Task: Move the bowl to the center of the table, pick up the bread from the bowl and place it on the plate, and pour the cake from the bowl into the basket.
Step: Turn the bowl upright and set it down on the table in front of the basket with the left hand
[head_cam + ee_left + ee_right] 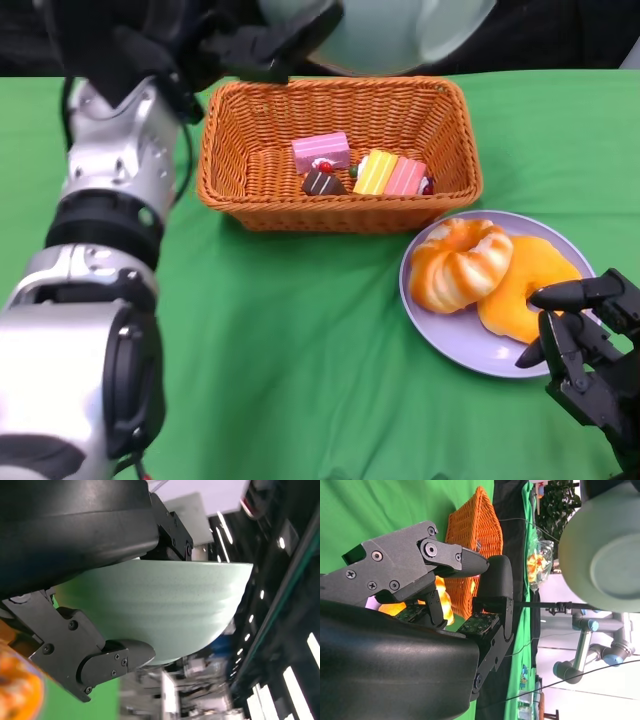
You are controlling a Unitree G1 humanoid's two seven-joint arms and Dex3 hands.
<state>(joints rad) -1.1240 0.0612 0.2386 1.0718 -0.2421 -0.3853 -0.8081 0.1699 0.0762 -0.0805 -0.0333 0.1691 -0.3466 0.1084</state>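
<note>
The left hand (235,45) grips the pale green bowl (385,30), tipped above the basket's (340,205) far rim; cake pieces (365,170) already lie inside it. The right hand (580,330) rests closed beside the plate (450,345) holding bread (460,262).

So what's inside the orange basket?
The basket holds toy cake pieces: a pink one, a small chocolate one and a yellow-and-pink striped one. The near wall hides part of the floor, so anything lying there can't be seen.
</note>
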